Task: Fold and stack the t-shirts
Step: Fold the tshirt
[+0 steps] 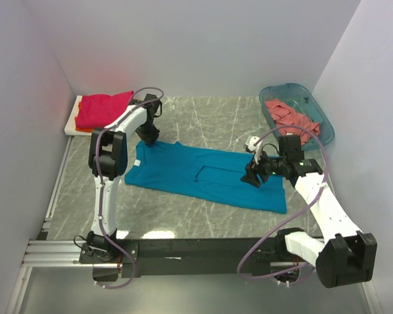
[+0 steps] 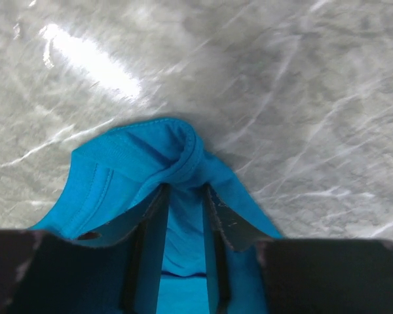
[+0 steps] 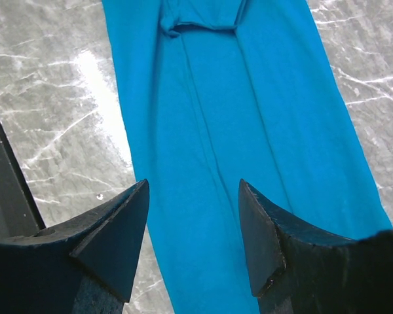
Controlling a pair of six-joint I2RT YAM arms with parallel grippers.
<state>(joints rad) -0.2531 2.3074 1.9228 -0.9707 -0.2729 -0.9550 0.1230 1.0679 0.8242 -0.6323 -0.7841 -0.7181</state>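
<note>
Grey marbled table [image 1: 216, 124], plain white walls all round, and right in the middle lies the teal t-shirt [image 1: 209, 176], stretched left to right as a long narrow strip. It looks folded in along its length already, edges fairly straight, one crease running down the centre.

At its far-left end, the left gripper [image 1: 149, 137] is down on the cloth. The wrist view shows the jaws drawn in narrow with a bunched ridge of teal hem pinched between them, so that end looks gripped. Over at the right end, the right gripper [image 1: 252, 175] hovers well above the strip, jaws spread wide, nothing in them, blue fabric visible straight through the gap.

Further out now. In the far-left corner sits the white board [image 1: 71, 124], with the magenta-red t-shirt [image 1: 103, 110] lying flat on top and a sliver of the orange t-shirt [image 1: 84, 129] peeking out underneath. Two folded and stacked, by the look of it. In the far-right corner, the basket [image 1: 327, 134] holds the salmon-pink t-shirt [image 1: 289, 114], still crumpled and untouched.

So roughly halfway, I'd judge. The teal one needs its crosswise folds, end brought over end, then a trip to the pile on the board. After that the salmon one has everything left: out of the basket, flattened, folded, stacked.
</note>
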